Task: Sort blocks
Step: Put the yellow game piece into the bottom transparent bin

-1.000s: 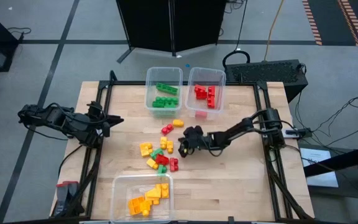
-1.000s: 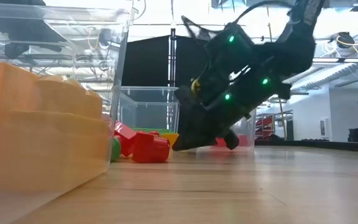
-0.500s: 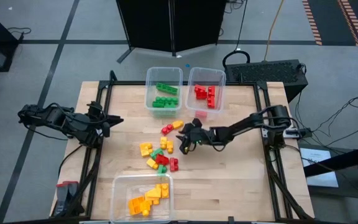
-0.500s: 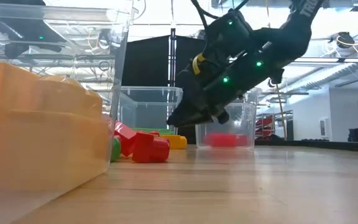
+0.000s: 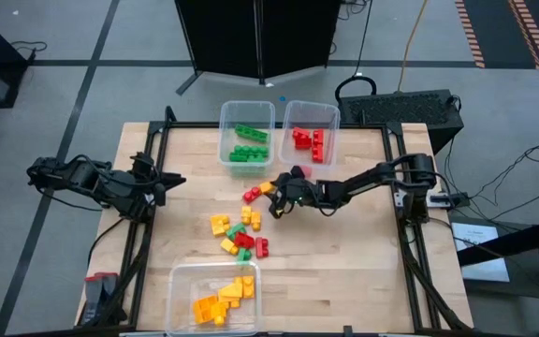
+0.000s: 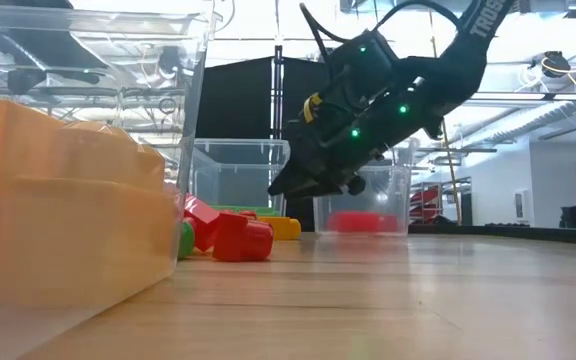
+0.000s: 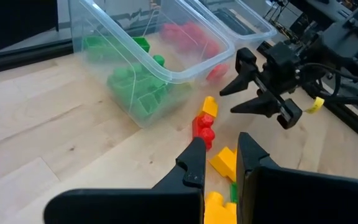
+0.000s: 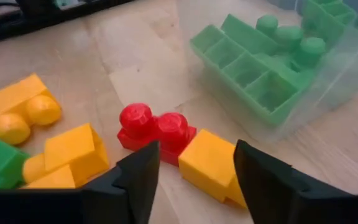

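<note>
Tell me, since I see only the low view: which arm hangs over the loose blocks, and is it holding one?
Observer: The right arm; its jaws stand open and empty.
Operator: What lies in front of them?
Observer: A red block touching a yellow-orange block, both on the table.
Operator: And the other arm?
Observer: The left arm waits at the table's left edge, jaws shut.
</note>
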